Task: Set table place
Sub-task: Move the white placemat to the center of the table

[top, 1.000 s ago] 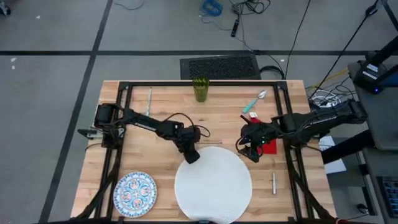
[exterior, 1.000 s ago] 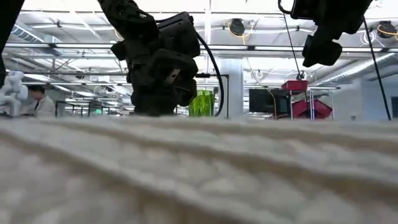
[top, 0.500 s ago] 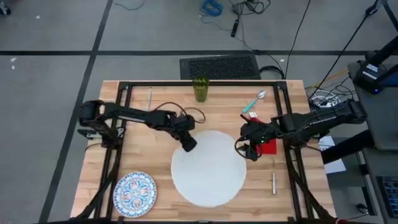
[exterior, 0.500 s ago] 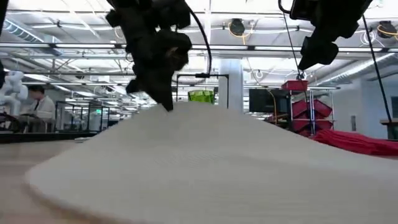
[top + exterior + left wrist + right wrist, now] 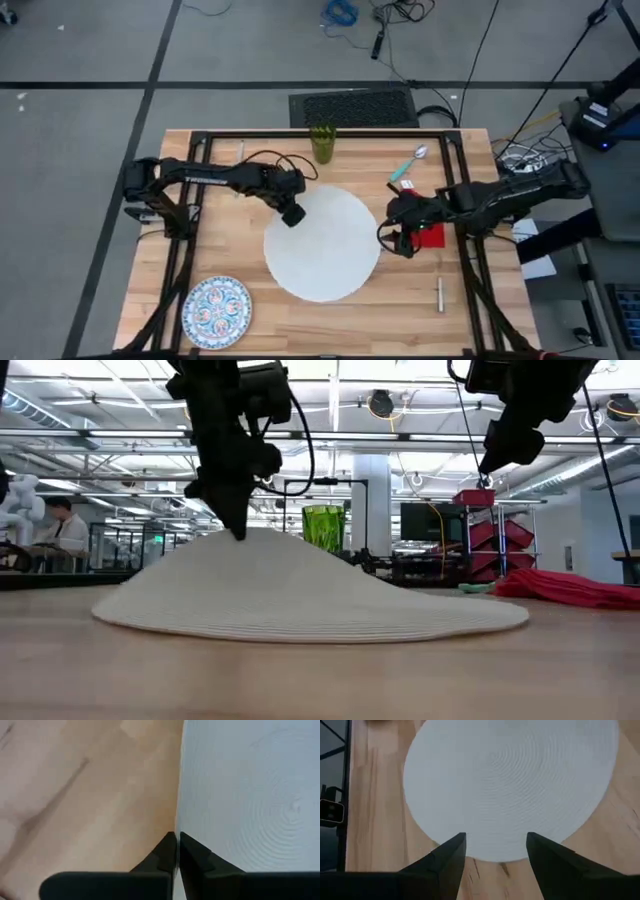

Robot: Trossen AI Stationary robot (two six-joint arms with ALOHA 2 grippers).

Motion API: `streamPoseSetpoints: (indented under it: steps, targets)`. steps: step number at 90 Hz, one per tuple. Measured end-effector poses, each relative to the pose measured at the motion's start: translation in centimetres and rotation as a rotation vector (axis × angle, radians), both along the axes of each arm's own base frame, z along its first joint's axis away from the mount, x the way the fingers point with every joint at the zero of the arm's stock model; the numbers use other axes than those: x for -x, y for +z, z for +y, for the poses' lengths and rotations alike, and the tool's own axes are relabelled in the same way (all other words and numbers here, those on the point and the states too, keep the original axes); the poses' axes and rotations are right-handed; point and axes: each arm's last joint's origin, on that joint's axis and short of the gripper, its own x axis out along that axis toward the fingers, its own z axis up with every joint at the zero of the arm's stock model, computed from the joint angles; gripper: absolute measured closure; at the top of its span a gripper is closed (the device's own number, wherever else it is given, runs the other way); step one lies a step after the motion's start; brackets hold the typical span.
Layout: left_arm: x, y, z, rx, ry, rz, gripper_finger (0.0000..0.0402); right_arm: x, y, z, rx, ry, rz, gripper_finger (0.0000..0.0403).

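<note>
step: positioning the white round mat (image 5: 322, 245) mid-table – left gripper (image 5: 291, 214) pinched shut on its far-left edge, lifted. right gripper (image 5: 402, 243) open, empty, beside mat's right edge. next: lower flat, release – green tumbler (image 5: 322, 143) beyond.

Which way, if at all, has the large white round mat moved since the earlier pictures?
Yes. The white round mat, pinched by the left claw, moved toward the green tumbler.
</note>
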Motion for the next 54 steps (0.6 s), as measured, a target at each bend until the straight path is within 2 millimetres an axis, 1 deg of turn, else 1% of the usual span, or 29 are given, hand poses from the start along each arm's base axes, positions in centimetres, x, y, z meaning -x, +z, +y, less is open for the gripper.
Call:
streamPoseSetpoints:
  steps: [25, 54]
  targets:
    - [0.56, -0.11, 0.87, -0.002, 0.036, 0.041, 0.0401, 0.02, -0.02, 0.00, 0.000, 0.000, 0.002, 0.0206]
    - [0.48, -0.08, 0.92, -0.003, 0.041, 0.031, 0.0401, 0.01, -0.02, 0.00, 0.001, 0.000, 0.002, 0.0206]
